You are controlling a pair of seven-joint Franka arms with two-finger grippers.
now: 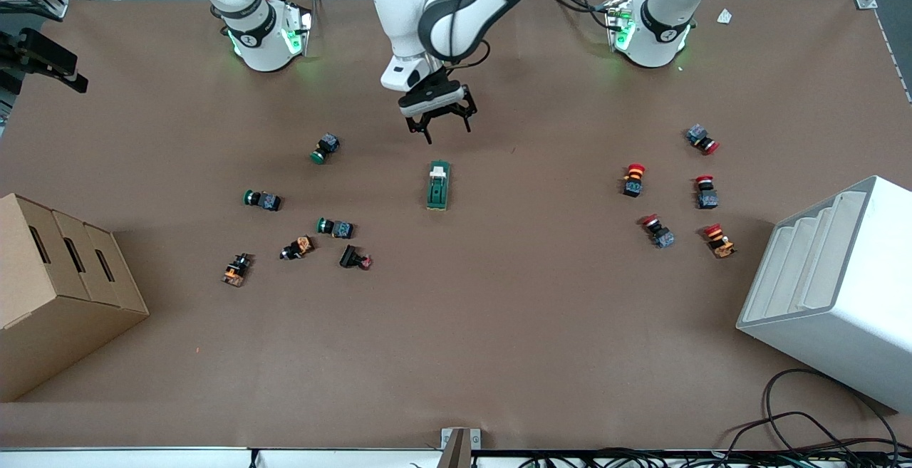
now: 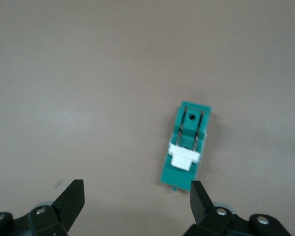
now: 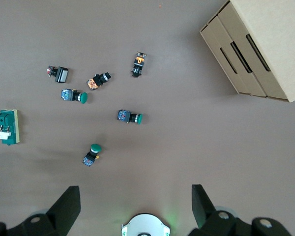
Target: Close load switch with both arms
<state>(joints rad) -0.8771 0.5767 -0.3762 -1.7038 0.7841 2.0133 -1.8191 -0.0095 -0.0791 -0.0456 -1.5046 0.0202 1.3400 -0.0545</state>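
The load switch [image 1: 438,185], a dark green block with a white lever piece at its end toward the arms' bases, lies flat at the middle of the table. It also shows in the left wrist view [image 2: 187,147] and in the right wrist view [image 3: 7,127]. My left gripper [image 1: 446,131] hangs open and empty in the air, over the bare table just on the bases' side of the switch; its fingers [image 2: 136,191] stand wide apart. My right gripper [image 3: 135,194] is open and empty, high over its own base [image 3: 145,227], and at the left edge of the front view.
Several green and orange push-buttons [image 1: 333,227] lie toward the right arm's end, beside a cardboard box [image 1: 57,290]. Several red push-buttons [image 1: 633,179] lie toward the left arm's end, beside a white stepped bin [image 1: 833,290]. Cables [image 1: 819,432] lie at the front corner.
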